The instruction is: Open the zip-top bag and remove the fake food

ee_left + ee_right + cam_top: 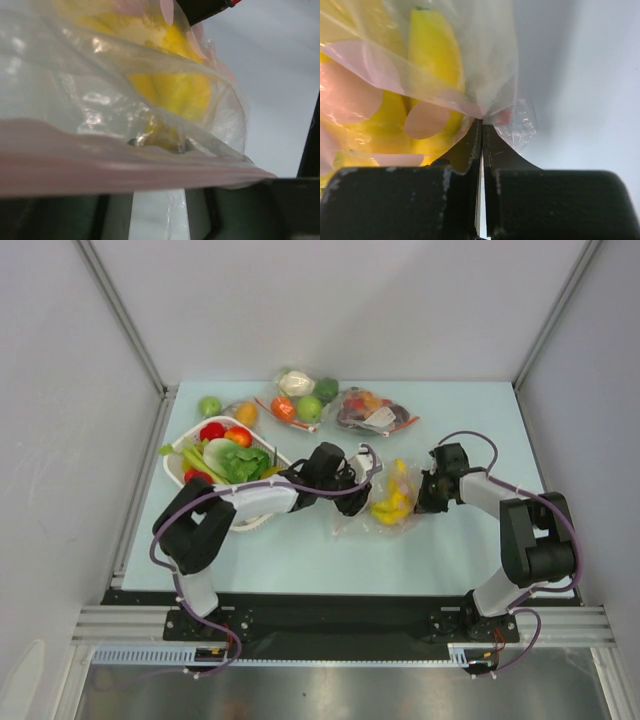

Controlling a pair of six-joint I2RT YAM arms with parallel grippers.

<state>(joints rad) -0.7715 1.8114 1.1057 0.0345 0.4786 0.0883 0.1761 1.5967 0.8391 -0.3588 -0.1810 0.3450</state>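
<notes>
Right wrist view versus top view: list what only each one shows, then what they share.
Only right wrist: a close look at the right gripper pinched shut on the bag at its edge. Only top: the left gripper at the bag's other side, the basket of food, and two other bags at the far edge. Both: the bag with a banana inside.
</notes>
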